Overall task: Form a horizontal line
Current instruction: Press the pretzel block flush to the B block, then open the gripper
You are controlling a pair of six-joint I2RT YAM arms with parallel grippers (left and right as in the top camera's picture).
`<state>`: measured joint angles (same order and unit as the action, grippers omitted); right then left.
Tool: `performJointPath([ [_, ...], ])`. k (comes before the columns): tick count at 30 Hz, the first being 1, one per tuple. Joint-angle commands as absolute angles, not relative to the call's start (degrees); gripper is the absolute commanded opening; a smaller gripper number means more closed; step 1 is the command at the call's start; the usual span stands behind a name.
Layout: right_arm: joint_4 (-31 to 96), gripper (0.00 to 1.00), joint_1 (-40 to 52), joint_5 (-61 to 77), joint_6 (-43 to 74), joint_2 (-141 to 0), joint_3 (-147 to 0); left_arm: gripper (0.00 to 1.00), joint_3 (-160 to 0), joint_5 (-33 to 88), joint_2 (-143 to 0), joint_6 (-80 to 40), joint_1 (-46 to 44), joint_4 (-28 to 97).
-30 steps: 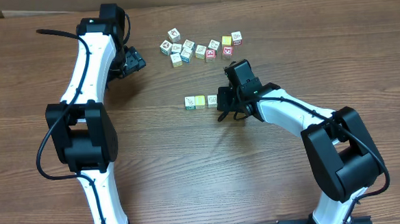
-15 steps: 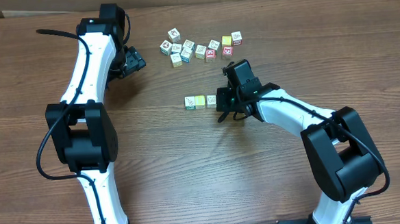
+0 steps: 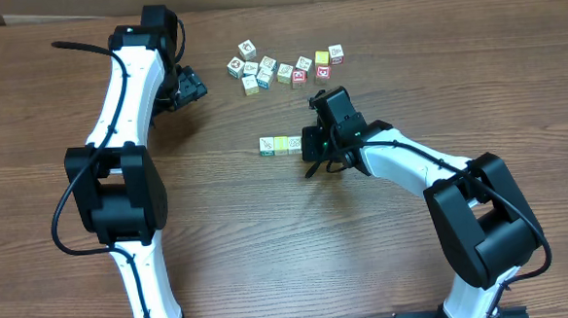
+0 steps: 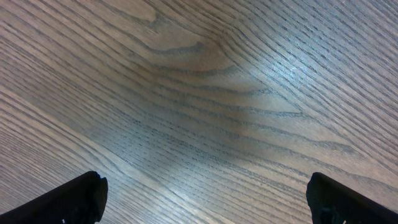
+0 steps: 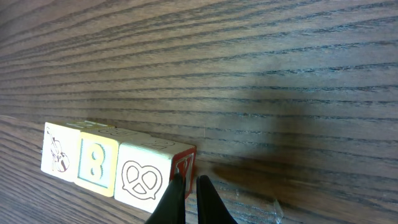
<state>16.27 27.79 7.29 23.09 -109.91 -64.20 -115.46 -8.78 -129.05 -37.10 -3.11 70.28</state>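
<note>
Cream-faced horizontal line point(image 5: 99, 163) (violin, yellow-framed 8, pretzel, red edge)

The left arm point(image 3: 125, 99) and right arm point(image 3: 401, 158) have glossy white link shells between bulky black joint housings. A thin black cable point(image 3: 56, 227) loops beside the left arm's near joint. The left gripper point(image 3: 191, 89) and right gripper point(image 5: 188, 186) are black, and the right one's fingers taper to narrow tips.

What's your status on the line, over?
Left gripper open, away. Right gripper shut at row's right end. Row straight, unbroken. Nothing blocking.
</note>
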Motion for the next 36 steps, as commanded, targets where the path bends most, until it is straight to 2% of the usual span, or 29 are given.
performJointPath([
  [1,15.9,0.04,28.0,7.2,22.5,-110.3,-63.7,1.00,-116.5,-9.0,-129.6,-36.6,-3.3,70.2],
  [20,16.1,0.05,28.0,1.1,22.6,-110.3,-63.7,1.00,-116.5,-9.0,-129.6,-36.6,-3.3,70.2],
  [22,16.1,0.19,28.0,1.1,22.6,-110.3,-63.7,1.00,-116.5,-9.0,-129.6,-36.6,-3.3,70.2],
  [26,16.1,0.34,28.0,1.1,22.6,-110.3,-63.7,1.00,-116.5,-9.0,-129.6,-36.6,-3.3,70.2],
  [36,16.1,0.36,28.0,-0.2,22.7,-110.3,-63.7,1.00,-116.5,-9.0,-129.6,-36.6,-3.3,70.2],
])
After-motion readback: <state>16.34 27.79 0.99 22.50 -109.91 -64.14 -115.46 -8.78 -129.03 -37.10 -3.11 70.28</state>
